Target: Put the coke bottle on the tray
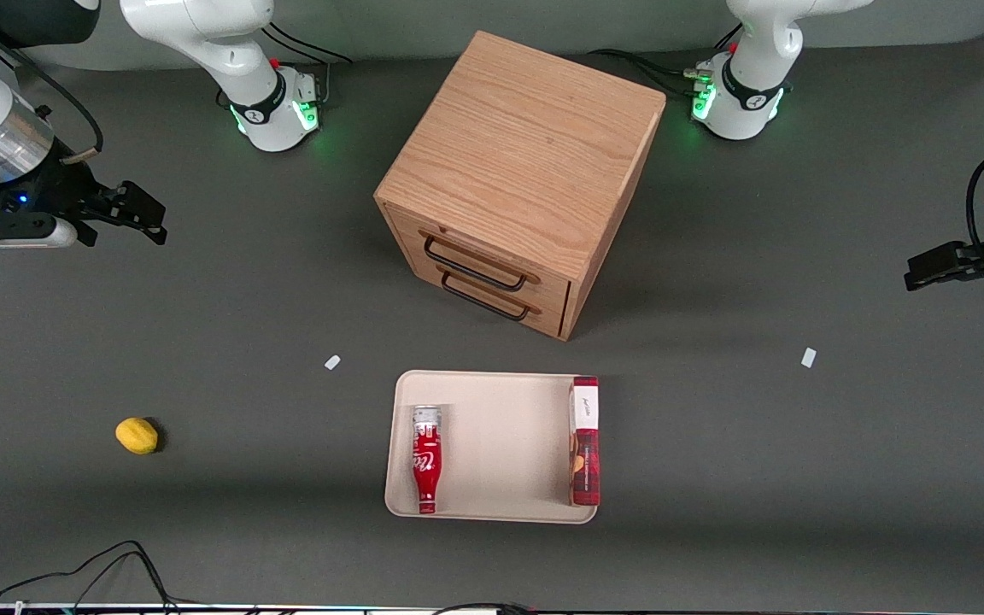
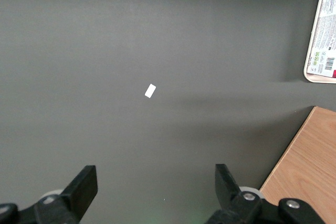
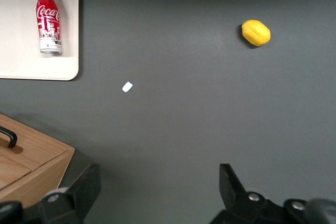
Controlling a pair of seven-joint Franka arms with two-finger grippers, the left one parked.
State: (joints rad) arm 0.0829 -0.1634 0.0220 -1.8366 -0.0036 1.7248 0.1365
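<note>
The coke bottle (image 1: pixel 426 459) lay on its side inside the tray (image 1: pixel 500 444), close along the rim at the working arm's end, with one end pointing toward the drawer cabinet (image 1: pixel 516 175) and the other toward the front camera. A flat red-and-white box (image 1: pixel 584 440) stood on edge along the tray rim toward the parked arm's end, well apart from the bottle. The gripper (image 1: pixel 137 213) hung above bare table toward the working arm's end, well apart from the tray and level with the cabinet's front, its fingers (image 3: pixel 233 187) spread apart and holding nothing. A yellow lemon-like object (image 1: pixel 137 435) rested on the table, well clear of the tray.

Judged from this layout, placement appeared complete. For the step in hand, the arm should hold clear at height and avoid any pass over the tray, since a bottle lying on its side could roll if nudged.
</note>
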